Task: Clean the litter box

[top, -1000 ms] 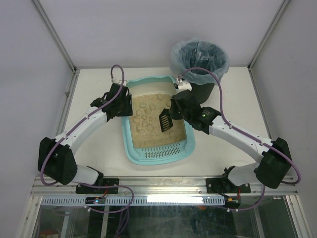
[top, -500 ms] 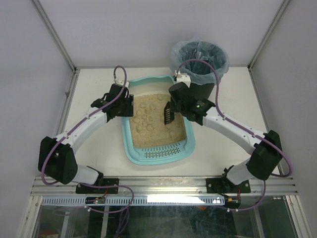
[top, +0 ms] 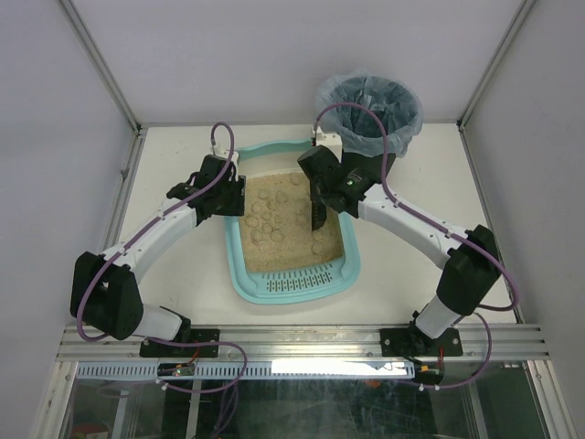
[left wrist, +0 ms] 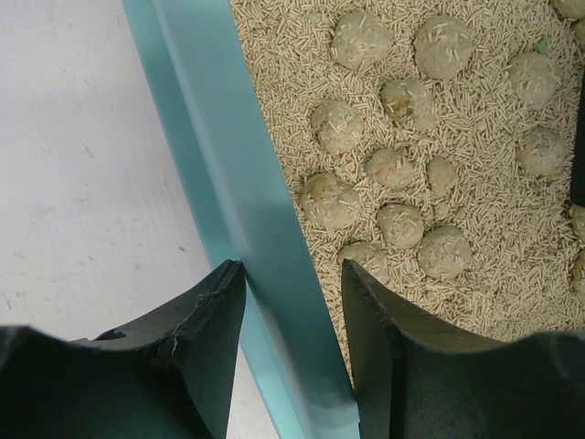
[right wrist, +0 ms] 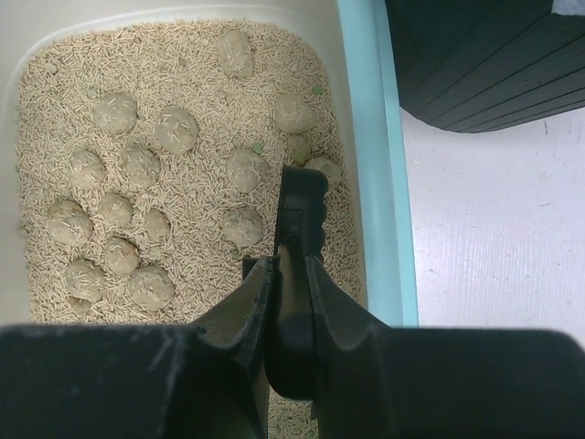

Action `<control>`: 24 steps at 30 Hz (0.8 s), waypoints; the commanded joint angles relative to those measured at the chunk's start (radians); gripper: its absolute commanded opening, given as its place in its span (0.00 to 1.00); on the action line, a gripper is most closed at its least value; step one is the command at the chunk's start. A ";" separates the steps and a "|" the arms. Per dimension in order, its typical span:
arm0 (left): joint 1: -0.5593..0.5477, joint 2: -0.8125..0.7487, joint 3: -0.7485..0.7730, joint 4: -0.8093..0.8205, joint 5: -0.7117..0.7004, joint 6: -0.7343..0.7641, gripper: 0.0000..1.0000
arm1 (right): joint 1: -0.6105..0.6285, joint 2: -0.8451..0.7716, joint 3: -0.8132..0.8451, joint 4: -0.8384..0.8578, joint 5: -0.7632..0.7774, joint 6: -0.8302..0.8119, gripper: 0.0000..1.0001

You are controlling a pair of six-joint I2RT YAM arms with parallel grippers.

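- Since a second ago the right arm has swung in toward the far end, carrying the small black slotted plastic scoop (top: 317, 212) from mid-tray to a spot nearer the far right wall; the left arm has kept its place.
- The right gripper (right wrist: 291, 265) is clamped tight on the scoop's handle (seen edge-on from the wrist), with the scoop's tip down at the litter beside a clump near the right wall.
- The left gripper (left wrist: 291, 274) straddles the left rim of the large light teal plastic rounded-rectangular litter box (top: 239, 274), one finger outside over the table, the other inside above the litter, both pressed against the rim.
- The litter box sits mid-way across the white table (top: 160, 151), between the two arms, its slotted strip at the near end.
- Beige pellet litter (left wrist: 494, 210) fills it, dotted with many round clumps (left wrist: 402, 224).
- A black round bin with a translucent bluish bag liner (top: 370, 110) stands just beyond the box's far right corner.
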State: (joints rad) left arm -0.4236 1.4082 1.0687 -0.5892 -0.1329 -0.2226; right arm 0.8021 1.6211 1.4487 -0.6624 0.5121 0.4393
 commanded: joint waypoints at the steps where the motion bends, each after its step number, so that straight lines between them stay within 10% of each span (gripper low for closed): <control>1: -0.017 0.007 -0.010 0.079 0.119 -0.003 0.46 | -0.004 -0.040 0.033 0.040 -0.034 -0.031 0.00; 24: -0.017 0.014 -0.010 0.078 0.133 -0.003 0.45 | -0.004 0.118 0.200 -0.180 0.008 0.023 0.00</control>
State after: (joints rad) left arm -0.4236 1.4082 1.0668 -0.5854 -0.1303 -0.2188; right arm 0.8017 1.7222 1.5944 -0.7830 0.5018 0.4347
